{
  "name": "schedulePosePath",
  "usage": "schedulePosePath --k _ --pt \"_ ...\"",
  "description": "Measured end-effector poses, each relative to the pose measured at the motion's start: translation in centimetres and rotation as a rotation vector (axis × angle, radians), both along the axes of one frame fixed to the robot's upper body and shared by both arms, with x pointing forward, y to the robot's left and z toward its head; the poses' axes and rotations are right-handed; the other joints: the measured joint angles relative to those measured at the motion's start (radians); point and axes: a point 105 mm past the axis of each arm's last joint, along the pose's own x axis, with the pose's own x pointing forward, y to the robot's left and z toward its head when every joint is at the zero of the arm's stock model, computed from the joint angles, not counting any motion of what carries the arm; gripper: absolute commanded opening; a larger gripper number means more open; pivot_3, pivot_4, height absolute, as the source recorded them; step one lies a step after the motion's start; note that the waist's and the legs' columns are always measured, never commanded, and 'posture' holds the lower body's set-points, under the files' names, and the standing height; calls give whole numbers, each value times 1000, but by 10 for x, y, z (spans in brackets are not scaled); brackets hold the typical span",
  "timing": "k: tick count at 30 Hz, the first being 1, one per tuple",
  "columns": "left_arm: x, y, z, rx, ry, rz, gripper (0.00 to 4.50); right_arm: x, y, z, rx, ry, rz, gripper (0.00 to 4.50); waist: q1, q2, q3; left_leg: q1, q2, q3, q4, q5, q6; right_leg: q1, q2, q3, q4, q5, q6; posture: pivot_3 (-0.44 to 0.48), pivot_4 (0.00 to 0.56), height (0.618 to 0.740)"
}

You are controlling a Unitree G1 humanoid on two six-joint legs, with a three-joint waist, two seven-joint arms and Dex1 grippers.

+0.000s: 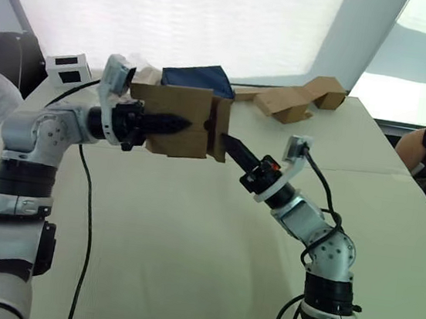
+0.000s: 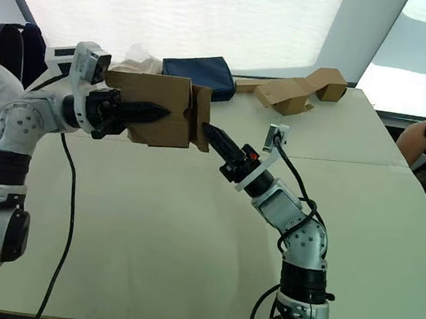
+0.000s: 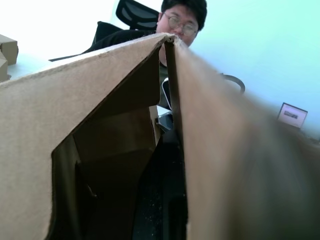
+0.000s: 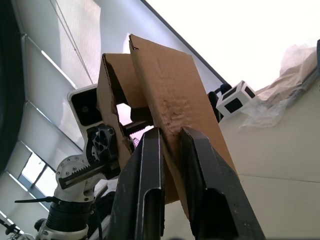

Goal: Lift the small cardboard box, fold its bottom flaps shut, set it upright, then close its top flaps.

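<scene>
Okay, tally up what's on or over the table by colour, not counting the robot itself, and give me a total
Brown: 2, the small cardboard box held up between the left gripper and the right gripper, and the zigzag cardboard pieces.
Navy blue: 1, the fabric pouch.
White with black panels: 1, the small block.
Clear: 1, the crumpled plastic wrap.
Total: 5

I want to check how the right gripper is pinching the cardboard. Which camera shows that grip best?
The right wrist view: the right gripper has its two fingers clamped on a panel edge of the small cardboard box, seen close. Both eye views show that gripper meeting the box's side from afar. The left wrist view shows the box's inside.
</scene>
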Motion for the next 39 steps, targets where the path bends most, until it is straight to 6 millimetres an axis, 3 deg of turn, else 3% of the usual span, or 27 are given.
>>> schedulePosePath --k 15,28,39 --pt "-2 -1 1 0 2 -9 0 -7 5 2 118 59 69 573 1 0 0 0 0 0 0 0 0 0 0 0 0 0 0 0 150 740" --pt "-1 -1 2 -9 3 -1 0 8 -16 -8 91 88 -20 573 0 0 0 0 0 0 0 0 0 0 0 0 0 0 0 0 150 740" --pt "-3 -2 3 -8 -2 -6 0 0 -9 -2 169 93 68 573 0 0 0 0 0 0 0 0 0 0 0 0 0 0 0 0 150 740"
